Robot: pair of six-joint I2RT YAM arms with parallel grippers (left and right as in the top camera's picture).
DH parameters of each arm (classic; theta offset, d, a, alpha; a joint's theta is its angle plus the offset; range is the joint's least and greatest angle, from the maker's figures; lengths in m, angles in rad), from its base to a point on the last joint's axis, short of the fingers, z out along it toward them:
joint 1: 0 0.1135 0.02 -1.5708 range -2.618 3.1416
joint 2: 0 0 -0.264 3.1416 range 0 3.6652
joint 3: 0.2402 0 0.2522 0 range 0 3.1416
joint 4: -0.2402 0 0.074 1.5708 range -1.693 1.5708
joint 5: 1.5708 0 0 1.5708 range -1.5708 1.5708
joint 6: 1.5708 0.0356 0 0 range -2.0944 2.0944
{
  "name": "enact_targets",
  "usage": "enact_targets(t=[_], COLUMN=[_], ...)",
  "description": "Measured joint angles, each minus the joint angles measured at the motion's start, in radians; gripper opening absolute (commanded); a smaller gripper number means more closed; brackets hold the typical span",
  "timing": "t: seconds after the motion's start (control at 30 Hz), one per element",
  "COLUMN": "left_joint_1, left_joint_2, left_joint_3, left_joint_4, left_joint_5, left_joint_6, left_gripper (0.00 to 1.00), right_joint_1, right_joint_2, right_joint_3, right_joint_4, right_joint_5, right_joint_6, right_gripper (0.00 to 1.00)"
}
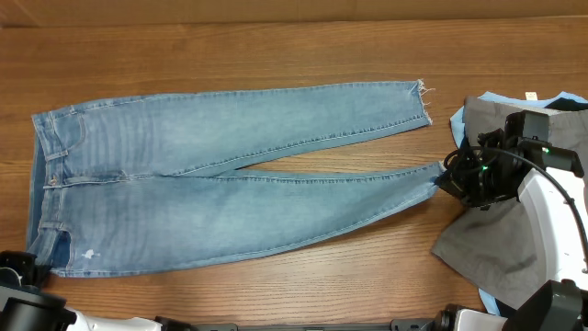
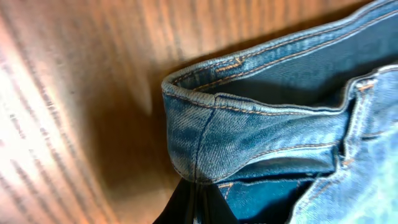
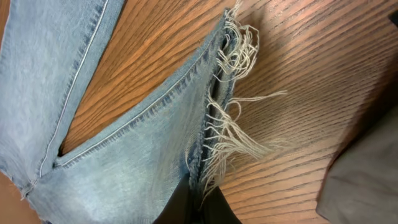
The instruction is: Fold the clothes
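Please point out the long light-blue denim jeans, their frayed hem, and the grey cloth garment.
long light-blue denim jeans (image 1: 184, 138): overhead view, thigh of the far leg.
frayed pale hem (image 3: 210, 99): right wrist view, stitched edge beside the fringe.
grey cloth garment (image 1: 478, 253): overhead view, bare lower part.

1. A wooden desk (image 1: 276, 55) fills nearly every view, warm brown with dark grain running along its length.
2. Beyond its far edge, the overhead view shows a paler tan strip (image 1: 184, 9); what it is cannot be told.
3. Bright glare washes the wood pale in the left wrist view.
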Motion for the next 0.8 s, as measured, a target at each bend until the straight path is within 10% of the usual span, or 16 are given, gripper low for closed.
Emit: enact_targets(t=[0.8], left_joint_1=[-0.007], left_joint_2=[-0.441], left_joint_3=[0.163], left_joint_4=[-0.367], left_joint_5=[0.05], left_joint_6=[-0.161], left_gripper=[0.04], right_joint_1=[0.006], right_joint_2=[-0.027], right_joint_3=[0.545], right_joint_4=[-0.423], right_joint_5=[0.136], right_joint_6=[0.088], right_gripper=[0.04])
